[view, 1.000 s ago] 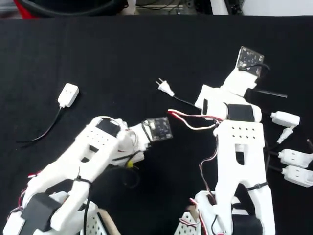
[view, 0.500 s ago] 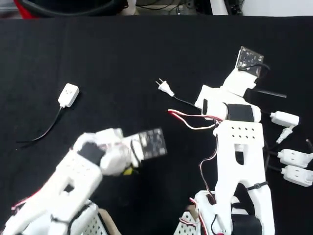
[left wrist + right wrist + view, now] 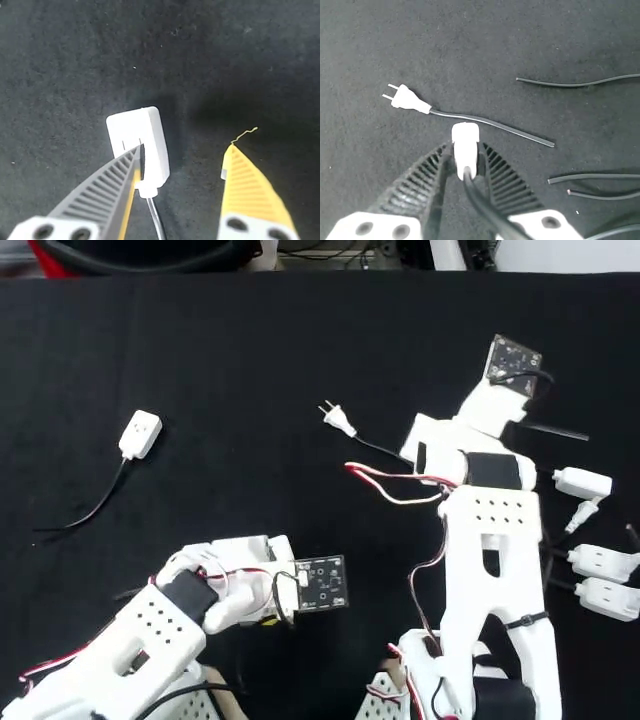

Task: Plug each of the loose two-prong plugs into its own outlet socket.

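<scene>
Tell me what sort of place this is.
Probably a robotics lab bench: a white left arm and right arm over a black table, a loose plug and outlet socket laid out, the right gripper holding a white corded piece.

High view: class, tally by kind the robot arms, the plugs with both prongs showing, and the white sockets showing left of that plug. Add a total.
Robot arms: 2 (left arm, right arm)
Plug with prongs showing: 1
Socket left of it: 1
Total: 4
</scene>
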You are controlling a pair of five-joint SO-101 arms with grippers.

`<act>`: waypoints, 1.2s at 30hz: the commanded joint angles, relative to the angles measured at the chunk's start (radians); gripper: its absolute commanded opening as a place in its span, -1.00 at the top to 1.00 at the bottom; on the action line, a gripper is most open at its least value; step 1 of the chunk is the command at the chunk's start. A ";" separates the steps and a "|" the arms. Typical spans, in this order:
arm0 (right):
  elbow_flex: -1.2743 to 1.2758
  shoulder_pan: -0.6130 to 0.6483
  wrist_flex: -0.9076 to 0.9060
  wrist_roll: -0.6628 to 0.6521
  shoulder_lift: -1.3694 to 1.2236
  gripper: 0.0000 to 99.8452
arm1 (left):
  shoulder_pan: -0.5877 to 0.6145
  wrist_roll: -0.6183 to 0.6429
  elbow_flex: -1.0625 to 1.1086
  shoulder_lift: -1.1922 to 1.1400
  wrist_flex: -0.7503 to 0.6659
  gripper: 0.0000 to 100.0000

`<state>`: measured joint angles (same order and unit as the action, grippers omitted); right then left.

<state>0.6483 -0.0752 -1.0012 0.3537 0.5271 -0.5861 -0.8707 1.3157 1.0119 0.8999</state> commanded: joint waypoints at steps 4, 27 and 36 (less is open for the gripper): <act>-0.047 -0.018 -0.006 -0.005 0.007 0.98 | 0.090 -0.015 -0.056 -0.031 -0.025 0.48; -0.045 -0.018 -0.006 -0.005 0.002 0.98 | 0.084 -0.020 -0.269 -0.620 -0.178 0.48; -0.045 -0.018 -0.006 -0.005 0.001 0.98 | 0.188 -0.044 -0.372 -0.707 -0.072 0.48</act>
<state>0.6483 -0.0844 -1.0012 0.3537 0.5271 -0.4572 -0.8938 0.9858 0.3383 0.7910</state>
